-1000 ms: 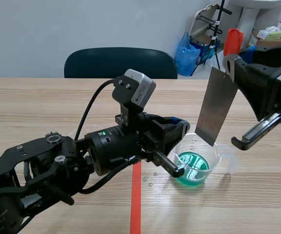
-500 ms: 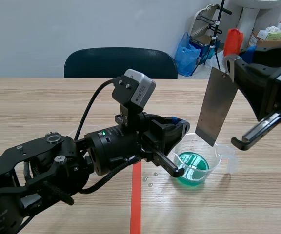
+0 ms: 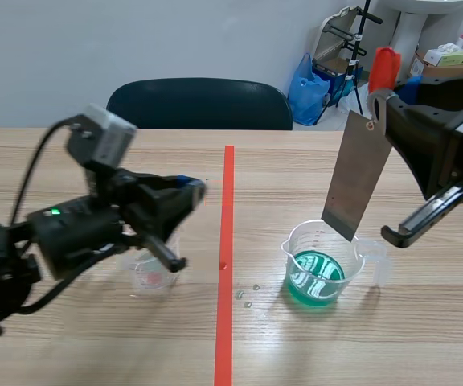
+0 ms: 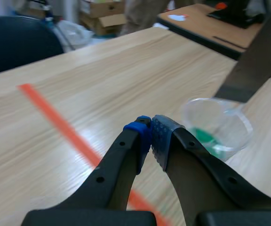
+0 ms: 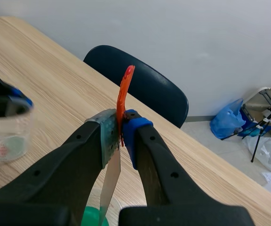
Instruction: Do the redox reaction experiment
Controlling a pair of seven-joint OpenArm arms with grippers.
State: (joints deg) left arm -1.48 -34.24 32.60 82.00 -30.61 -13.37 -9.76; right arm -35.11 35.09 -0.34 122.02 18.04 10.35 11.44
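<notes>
So the metal sheet (image 3: 358,175) was hanging in the air on the right side, pinched at its top end in the right gripper (image 5: 119,132). The jaws were clamped tight on it, along with an orange-red tab (image 5: 124,89) sticking up above the fingers. Its lower edge sat right over the far rim of a clear beaker (image 3: 321,264) with green liquid in the bottom; couldn't tell if they touched.

The left gripper (image 4: 150,135) was on the other side of the tape line (image 3: 227,209), jaws closed on nothing, pads pressed together, hovering by a small clear cup (image 3: 153,277). A few droplets (image 3: 247,296) lay on the wood between tape and beaker.

The surface was a light wood-grain table (image 3: 376,346). Behind it were a dark chair (image 3: 199,103) and a plain pale wall (image 3: 135,40), plus a blue plastic bag (image 3: 308,84) on the floor and a cardboard box (image 3: 448,64) off in the corner.

Count: one sheet, two clear vessels, one chair, two bags.
</notes>
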